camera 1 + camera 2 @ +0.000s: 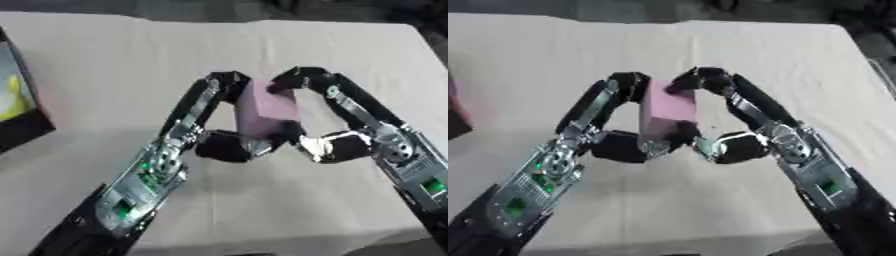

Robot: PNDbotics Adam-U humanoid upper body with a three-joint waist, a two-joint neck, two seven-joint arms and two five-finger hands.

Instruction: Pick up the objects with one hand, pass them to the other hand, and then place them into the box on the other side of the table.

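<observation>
Both hands meet over the middle of the table (350, 45), with a pink block (265, 110) standing upright between them. At its left side the left hand (219, 112) curls round the block, thumb low at the near end and fingers (229, 81) arched against the top. At its right side the right hand (337, 125) pinches the block the same way, fingers (302, 78) on the top edge. Farther left, a dark box (22, 117) with something yellow (10, 97) inside sits at the table's edge.
</observation>
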